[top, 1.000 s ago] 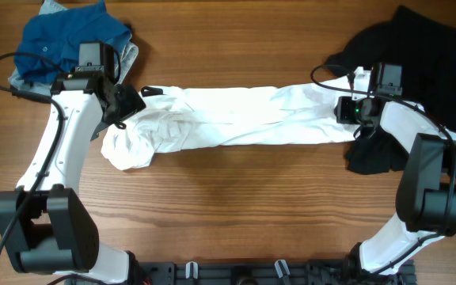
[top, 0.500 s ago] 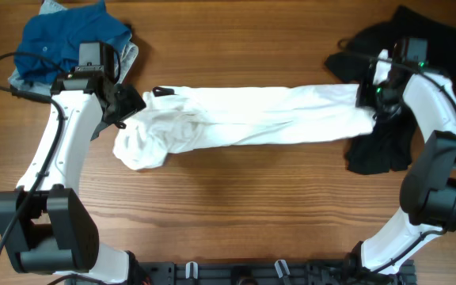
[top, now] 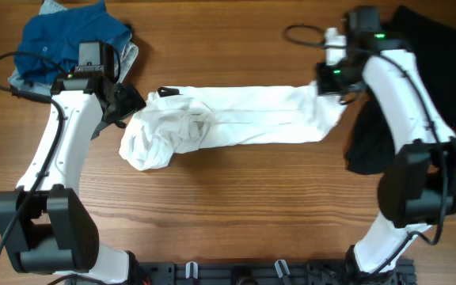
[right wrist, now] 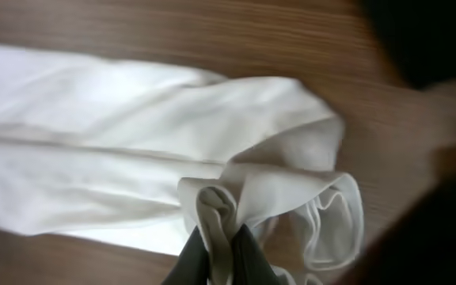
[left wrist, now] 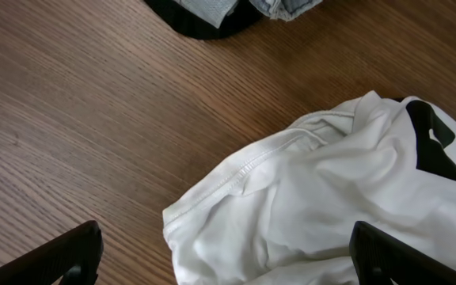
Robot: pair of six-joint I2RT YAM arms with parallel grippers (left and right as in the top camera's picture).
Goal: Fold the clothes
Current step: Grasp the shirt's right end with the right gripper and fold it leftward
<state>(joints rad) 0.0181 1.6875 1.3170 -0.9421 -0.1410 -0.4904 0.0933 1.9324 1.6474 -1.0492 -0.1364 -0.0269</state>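
Note:
A white garment (top: 244, 119) lies stretched across the middle of the table, bunched at its left end (top: 153, 138). My right gripper (top: 328, 81) is shut on the garment's right end and holds it lifted; the wrist view shows the pinched white cloth (right wrist: 216, 210) between the fingers (right wrist: 222, 253). My left gripper (top: 131, 105) is open above the bunched left end, its fingers wide apart (left wrist: 228, 269) over the white cloth (left wrist: 323, 198), gripping nothing.
A blue garment (top: 66, 36) on a grey one lies at the back left. A black pile of clothes (top: 426, 55) lies at the back right, partly under my right arm, and shows in the right wrist view (right wrist: 426, 47). Bare wooden table (top: 244, 214) runs along the front.
My right gripper has lifted and carried the white garment's right end back and to the left. The garment is shorter and its left bunch has shifted slightly right. The left arm has stayed put.

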